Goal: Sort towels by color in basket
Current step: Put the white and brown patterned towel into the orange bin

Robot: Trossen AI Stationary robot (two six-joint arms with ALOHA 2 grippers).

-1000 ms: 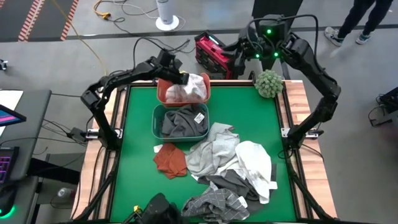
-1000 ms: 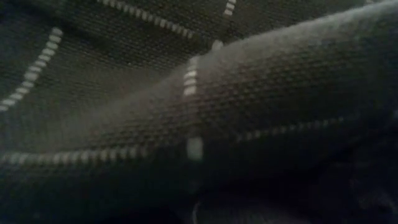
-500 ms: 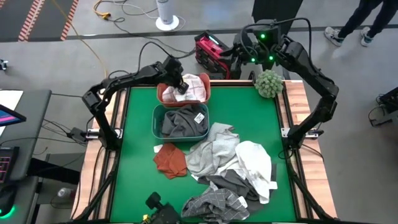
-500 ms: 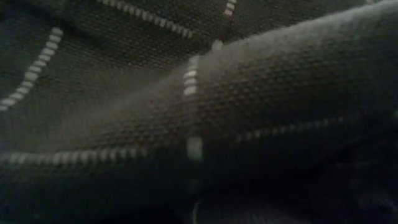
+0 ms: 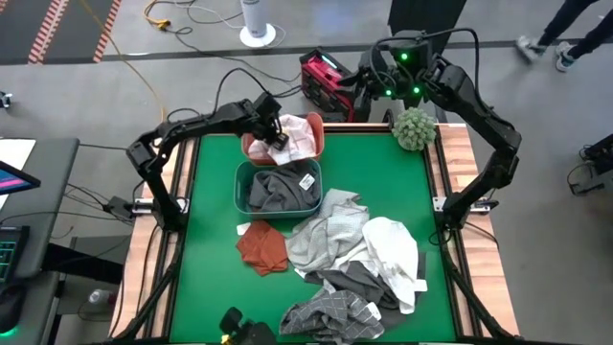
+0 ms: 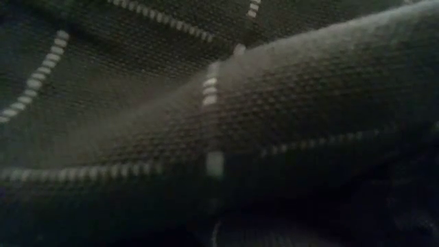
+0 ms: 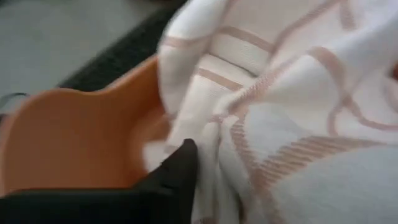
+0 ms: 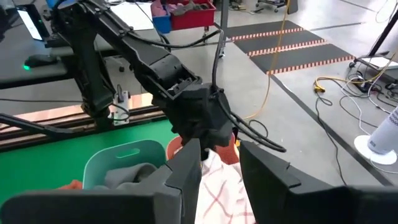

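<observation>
A: The towels — where are they lying?

B: A white towel with thin red lines [image 5: 299, 137] is sitting in the orange tub [image 5: 251, 147] at the far edge of the green table [image 5: 209, 240]. A dark grey towel [image 5: 278, 188] is filling the teal tub [image 5: 241, 188] just nearer than it. The others are spreading loose over the middle: a rust-orange towel [image 5: 262, 245] beside the teal tub, a light grey towel [image 5: 328, 230], a cream towel [image 5: 394, 247] and a grey-checked towel [image 5: 333, 312] at the near edge.

A: That checked one, is it covering anything?

B: It is filling the whole low view, so nothing else is showing there: dark weave with pale dashed lines [image 6: 212, 130].

A: What is the left arm doing?

B: It is reaching from the table's left side across the far corner, elbow bent outward, with the left gripper [image 5: 276, 133] hanging over the orange tub, right at the white towel. In its wrist view one dark finger [image 7: 181, 163] is lying against the cloth beside the tub's orange wall. I cannot tell whether its fingers are parted or gripping the cloth.

A: And the right arm?

B: It is folding high behind the table's far right corner, near the fuzzy green ball [image 5: 415, 127]. The right gripper [image 8: 219, 163] is pointing toward the tubs, fingers partly apart, holding nothing.
</observation>
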